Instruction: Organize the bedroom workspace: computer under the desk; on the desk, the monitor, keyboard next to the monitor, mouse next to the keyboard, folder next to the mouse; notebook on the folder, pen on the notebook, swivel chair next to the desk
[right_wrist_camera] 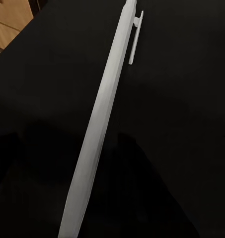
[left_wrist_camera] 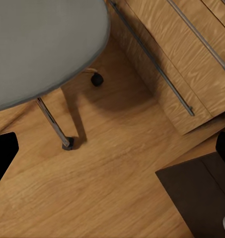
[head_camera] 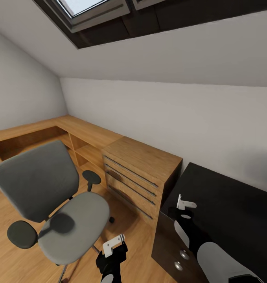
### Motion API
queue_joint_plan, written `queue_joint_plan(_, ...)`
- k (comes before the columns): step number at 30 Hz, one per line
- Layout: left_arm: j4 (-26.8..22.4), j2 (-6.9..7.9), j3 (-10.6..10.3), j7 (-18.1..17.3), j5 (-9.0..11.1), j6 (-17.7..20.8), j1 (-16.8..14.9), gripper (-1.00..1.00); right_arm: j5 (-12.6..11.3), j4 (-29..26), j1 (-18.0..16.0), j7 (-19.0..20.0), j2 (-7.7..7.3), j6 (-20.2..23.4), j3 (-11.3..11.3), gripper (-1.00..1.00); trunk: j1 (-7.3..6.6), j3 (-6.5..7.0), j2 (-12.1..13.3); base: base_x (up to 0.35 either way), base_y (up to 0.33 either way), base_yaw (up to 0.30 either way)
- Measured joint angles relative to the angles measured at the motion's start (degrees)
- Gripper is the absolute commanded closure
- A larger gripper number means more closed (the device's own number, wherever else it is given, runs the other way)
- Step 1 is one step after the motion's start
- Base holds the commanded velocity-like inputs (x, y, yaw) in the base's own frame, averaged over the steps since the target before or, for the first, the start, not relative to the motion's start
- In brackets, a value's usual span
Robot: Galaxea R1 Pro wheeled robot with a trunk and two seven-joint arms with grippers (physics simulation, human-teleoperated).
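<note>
Pen (right_wrist_camera: 100, 129) on glossy black desk (head_camera: 227, 204); wooden drawer chest (head_camera: 143, 173) beside.

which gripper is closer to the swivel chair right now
Left. The left gripper hangs over the wooden floor just beside the swivel chair seat's front edge. The right gripper is farther off, over the black desk, open above the pen.

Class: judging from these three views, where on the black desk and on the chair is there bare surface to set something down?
The desk top is bare from the wooden drawer chest to the wall. The swivel chair seat is bare. Crowded: the desk's near corner, where the pen lies under the right gripper.
</note>
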Motion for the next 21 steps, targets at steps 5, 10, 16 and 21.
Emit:
queue_joint_plan(5,0.0,0.00,0.0,0.0,0.0,0.0,0.0,-1.00,0.1,-0.1,0.0,0.0,0.00,0.1,0.0,1.00,0.00,0.00,0.0,0.000,0.000,0.000)
queue_joint_plan(10,0.0,-0.02,0.0,0.0,0.0,0.0,0.0,-1.00,-2.1,-1.3,0.0,-0.1,-0.14,2.7,-0.1,1.00,0.00,0.00,0.0,0.000,0.000,0.000)
queue_joint_plan(16,0.0,-0.03,0.0,0.0,0.0,0.0,0.0,-1.00,-3.8,-2.2,0.0,-0.1,-0.25,4.4,-0.1,1.00,0.00,-0.01,0.0,0.000,0.000,0.000)
queue_joint_plan(21,0.0,0.02,-0.1,0.0,0.0,0.0,0.0,-1.00,-3.9,-2.4,0.0,-0.1,-0.28,5.0,-0.2,1.00,0.01,-0.01,0.0,0.000,0.000,0.000)
